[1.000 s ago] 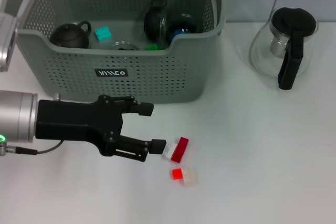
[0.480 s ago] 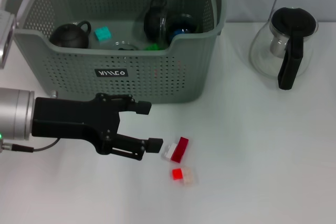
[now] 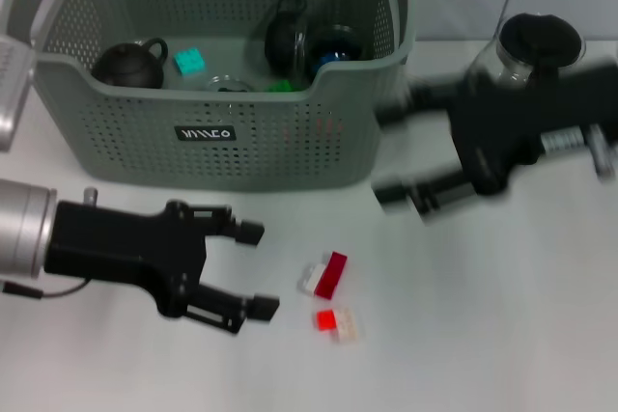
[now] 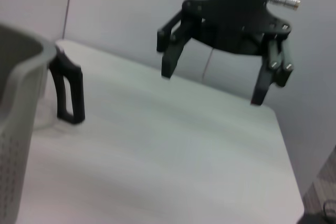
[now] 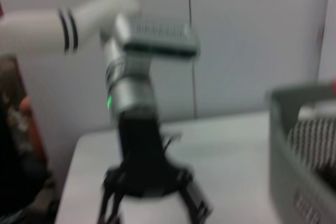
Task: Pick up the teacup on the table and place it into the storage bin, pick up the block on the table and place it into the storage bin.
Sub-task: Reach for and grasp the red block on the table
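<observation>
The grey perforated storage bin [image 3: 290, 142] stands at the back left. Inside it lie a dark teacup [image 3: 335, 45], two black pots, and teal and green blocks. On the table in front, a red-and-white block [image 3: 325, 275] lies just right of my left gripper [image 3: 256, 270], which is open, empty and apart from it. A second red-and-white block [image 3: 335, 322] lies slightly nearer. My right gripper [image 3: 388, 153] hovers open and empty beside the bin's right end, blurred by motion. The left wrist view shows the right gripper [image 4: 212, 85] spread above the table.
A glass pot with black lid and handle [image 3: 536, 41] stands at the back right, partly behind my right arm. Its handle [image 4: 71, 93] also shows beside the bin wall [image 4: 16, 108]. The left arm [image 5: 142, 145] and bin [image 5: 304, 166] appear in the right wrist view.
My left gripper has drawn back leftward and down, away from the red-and-white block. My right arm has swung down from over the bin to the bin's right end.
</observation>
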Tool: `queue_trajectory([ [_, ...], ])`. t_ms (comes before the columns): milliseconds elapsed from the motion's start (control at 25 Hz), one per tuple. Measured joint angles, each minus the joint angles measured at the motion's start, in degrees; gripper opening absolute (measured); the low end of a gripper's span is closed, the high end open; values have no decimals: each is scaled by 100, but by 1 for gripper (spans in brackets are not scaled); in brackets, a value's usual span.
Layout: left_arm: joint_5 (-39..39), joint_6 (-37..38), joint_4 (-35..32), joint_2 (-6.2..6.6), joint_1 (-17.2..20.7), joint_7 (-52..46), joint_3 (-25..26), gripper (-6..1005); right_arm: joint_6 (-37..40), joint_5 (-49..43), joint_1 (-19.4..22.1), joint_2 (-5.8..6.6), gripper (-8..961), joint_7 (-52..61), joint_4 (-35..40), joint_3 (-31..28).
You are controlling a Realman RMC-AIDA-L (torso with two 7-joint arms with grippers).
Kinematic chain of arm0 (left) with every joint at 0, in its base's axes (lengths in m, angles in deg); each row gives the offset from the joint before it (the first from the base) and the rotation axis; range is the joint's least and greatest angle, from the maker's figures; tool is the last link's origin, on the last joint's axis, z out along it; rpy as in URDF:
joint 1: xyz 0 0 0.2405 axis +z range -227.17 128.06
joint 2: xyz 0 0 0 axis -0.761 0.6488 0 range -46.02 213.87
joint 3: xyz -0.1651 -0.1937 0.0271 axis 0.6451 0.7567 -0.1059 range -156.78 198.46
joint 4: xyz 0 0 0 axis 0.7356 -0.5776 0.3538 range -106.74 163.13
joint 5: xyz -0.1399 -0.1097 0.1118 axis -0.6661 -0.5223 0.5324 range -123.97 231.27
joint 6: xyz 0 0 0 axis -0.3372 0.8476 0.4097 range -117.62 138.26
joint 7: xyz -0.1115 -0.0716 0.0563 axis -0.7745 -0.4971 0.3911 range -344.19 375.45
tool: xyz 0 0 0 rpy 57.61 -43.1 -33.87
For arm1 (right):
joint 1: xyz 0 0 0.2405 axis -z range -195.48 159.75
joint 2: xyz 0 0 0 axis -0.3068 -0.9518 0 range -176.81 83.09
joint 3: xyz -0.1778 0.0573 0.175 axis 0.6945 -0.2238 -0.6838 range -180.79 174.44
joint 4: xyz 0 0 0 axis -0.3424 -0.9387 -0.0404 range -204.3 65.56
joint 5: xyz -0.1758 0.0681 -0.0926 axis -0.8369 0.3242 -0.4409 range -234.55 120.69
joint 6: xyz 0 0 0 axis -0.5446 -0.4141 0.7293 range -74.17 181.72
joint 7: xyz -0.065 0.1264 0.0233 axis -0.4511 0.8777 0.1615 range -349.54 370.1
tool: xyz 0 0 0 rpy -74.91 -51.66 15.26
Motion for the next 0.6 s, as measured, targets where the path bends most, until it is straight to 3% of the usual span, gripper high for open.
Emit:
queue_trajectory([
  [240,166,-55,-2,-4,-16,24,-19,946,-321,-748,271,-84,902,-126,-436,391],
  [600,160,-69,21,-26,-42,26,5,947,-2434,-732,-122,-114,899,-410,-1870,1678],
])
